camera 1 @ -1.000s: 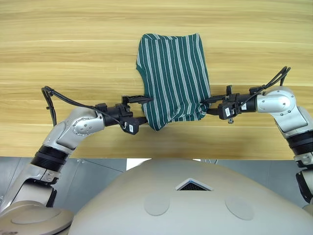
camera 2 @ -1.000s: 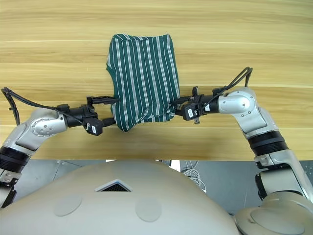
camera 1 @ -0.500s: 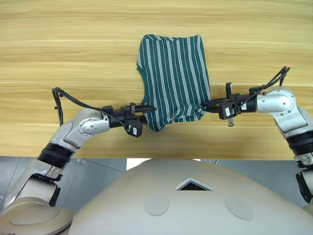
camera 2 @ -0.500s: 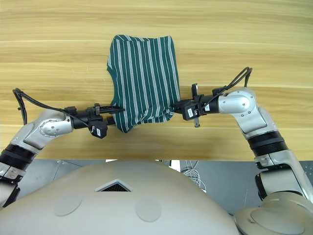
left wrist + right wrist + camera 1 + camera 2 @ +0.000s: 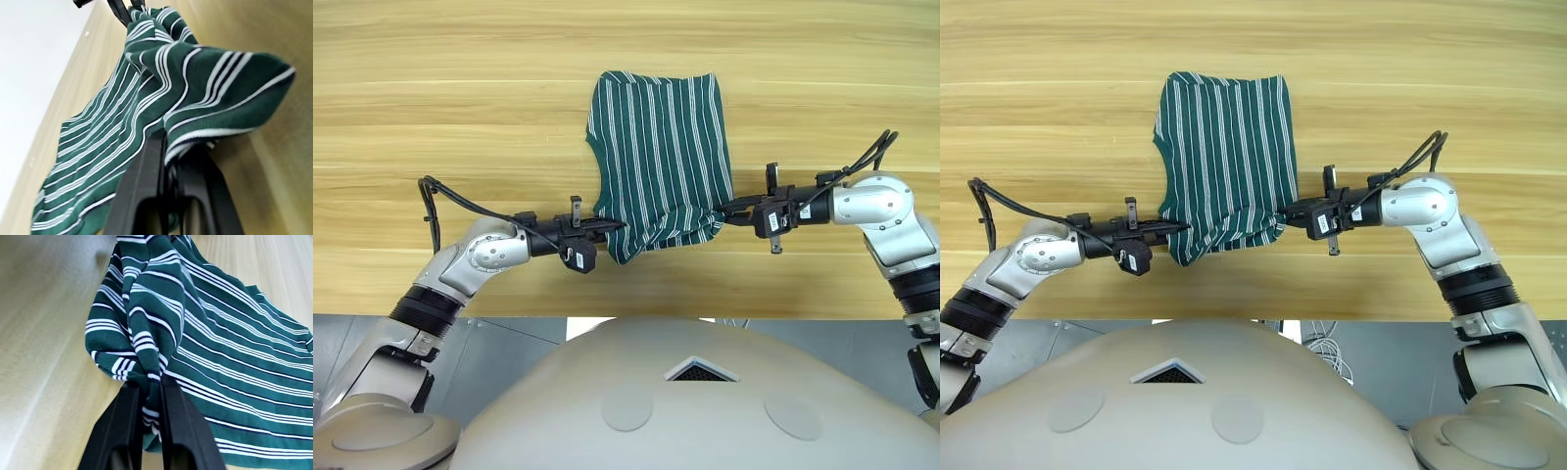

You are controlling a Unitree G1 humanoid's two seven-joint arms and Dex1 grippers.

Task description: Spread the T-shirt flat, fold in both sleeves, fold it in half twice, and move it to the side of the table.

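Both left pincer (image 5: 613, 225) and right pincer (image 5: 724, 208) clamp rumpled (striped) T-shirt (image 5: 661, 147).

1. The wooden surface (image 5: 460, 98) is light brown, with long lines running from 9 to 3 o'clock.
2. A grey floor (image 5: 509, 338) shows at 7 o'clock.
3. White cables (image 5: 1318, 340) lie on it near 6 o'clock.

Left arm (image 5: 475, 257) and right arm (image 5: 873, 206): rounded silver-grey shells, black ribbed collars (image 5: 416, 311), looping black cables (image 5: 450, 201). Black left gripper (image 5: 619, 225) and right gripper (image 5: 721, 208) carry white labels (image 5: 771, 222).
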